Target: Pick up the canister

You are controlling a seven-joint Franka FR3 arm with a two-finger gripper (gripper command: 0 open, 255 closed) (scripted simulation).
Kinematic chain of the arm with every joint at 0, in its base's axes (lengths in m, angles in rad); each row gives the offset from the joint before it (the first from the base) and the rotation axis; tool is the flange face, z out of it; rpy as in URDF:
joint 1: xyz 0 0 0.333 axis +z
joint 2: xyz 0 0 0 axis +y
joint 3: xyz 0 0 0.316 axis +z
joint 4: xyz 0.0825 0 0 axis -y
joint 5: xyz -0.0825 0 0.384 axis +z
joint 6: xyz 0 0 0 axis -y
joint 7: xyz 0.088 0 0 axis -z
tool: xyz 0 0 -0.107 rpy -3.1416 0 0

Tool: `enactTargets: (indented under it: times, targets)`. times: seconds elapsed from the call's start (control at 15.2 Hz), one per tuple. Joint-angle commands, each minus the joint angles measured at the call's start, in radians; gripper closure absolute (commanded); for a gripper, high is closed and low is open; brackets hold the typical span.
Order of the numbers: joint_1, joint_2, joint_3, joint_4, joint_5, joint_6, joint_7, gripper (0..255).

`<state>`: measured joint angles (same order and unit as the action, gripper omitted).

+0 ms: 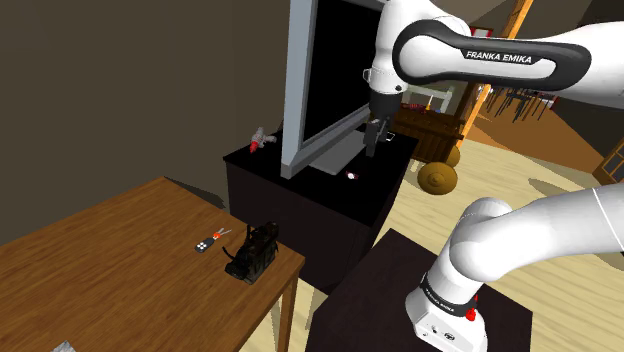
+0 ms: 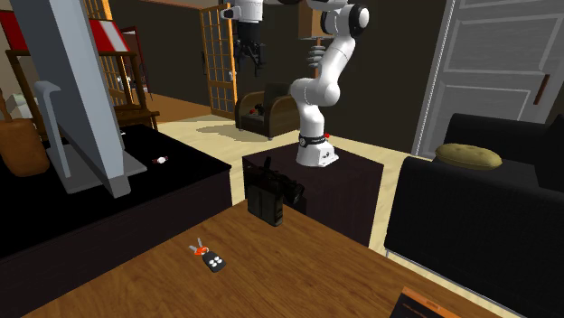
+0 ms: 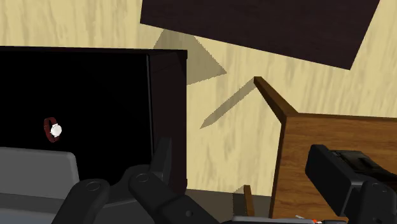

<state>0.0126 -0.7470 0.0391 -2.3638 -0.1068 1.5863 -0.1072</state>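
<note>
Jaws, open or shut unclear, high above black cabinet (image 1: 385, 185) beside big monitor (image 1: 325, 70)

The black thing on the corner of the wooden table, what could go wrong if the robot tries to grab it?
It might fall. The black boxy object sits right at the wooden table's corner, so a clumsy nudge could push it off. Also, the gripper hangs close to the big screen on the black cabinet, so swinging across could bump it. The key fob nearby might get knocked too.
</note>
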Motion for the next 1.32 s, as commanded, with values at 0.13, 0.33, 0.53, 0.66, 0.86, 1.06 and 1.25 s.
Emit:
enactTargets:
  times: [0.13, 0.33, 0.53, 0.66, 0.86, 1.06, 1.25]
  targets:
    - [0.014, 0.007, 0.029, -0.031, 0.034, 0.045, 0.046, 0]
    - [0.035, 0.029, 0.073, -0.068, 0.082, 0.116, 0.113, 0]
    - [0.056, 0.063, 0.12, -0.095, 0.128, 0.193, 0.179, 0]
    - [0.07, 0.093, 0.151, -0.106, 0.156, 0.245, 0.222, 0]
    - [0.088, 0.148, 0.2, -0.113, 0.193, 0.327, 0.285, 0]
    - [0.102, 0.214, 0.251, -0.107, 0.221, 0.41, 0.349, 0]
    - [0.111, 0.291, 0.302, -0.089, 0.239, 0.492, 0.414, 0]
